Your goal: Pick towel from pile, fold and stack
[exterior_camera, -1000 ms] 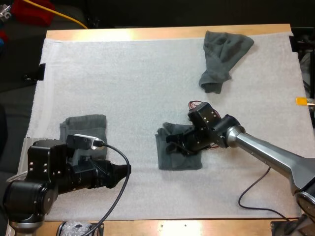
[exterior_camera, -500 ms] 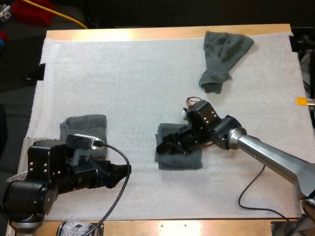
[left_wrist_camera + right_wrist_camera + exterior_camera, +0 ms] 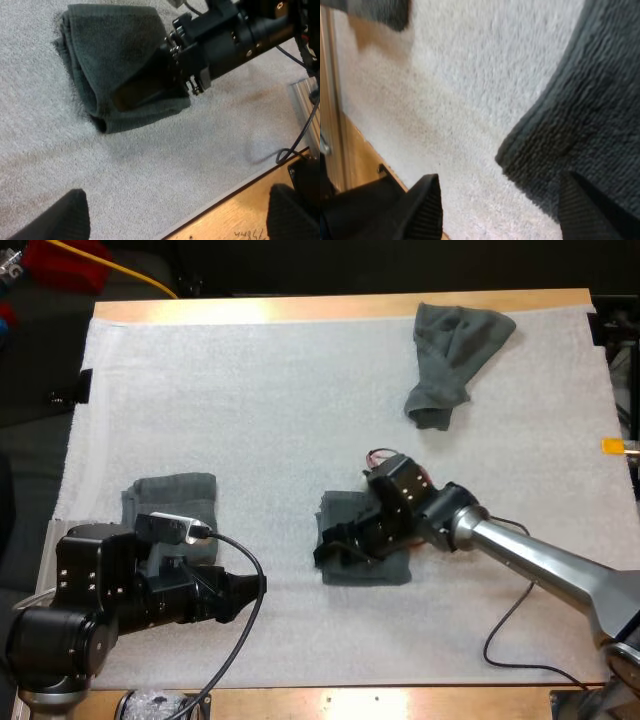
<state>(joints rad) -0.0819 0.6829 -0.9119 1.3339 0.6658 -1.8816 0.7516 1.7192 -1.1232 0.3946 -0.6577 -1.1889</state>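
A folded dark grey-green towel (image 3: 365,562) lies mid-mat, also seen in the left wrist view (image 3: 107,60) and the right wrist view (image 3: 592,100). My right gripper (image 3: 330,545) is low over its left edge, fingers apart, with the towel's corner between them (image 3: 507,210). From the left wrist view, the right gripper (image 3: 137,92) hovers over the towel's top. A folded stack (image 3: 170,495) sits at the mat's left. A crumpled towel (image 3: 452,355) lies at the far right. My left gripper (image 3: 250,590) hovers open near the front edge, fingers wide apart (image 3: 177,220).
The wooden table edge (image 3: 240,210) runs close in front of my left gripper. My left arm's bulk (image 3: 90,605) stands just in front of the folded stack. Bare white mat (image 3: 260,400) spreads between the towels.
My right gripper has shifted slightly over the folded towel's left part and risen a little. The left arm and the other towels have not moved.
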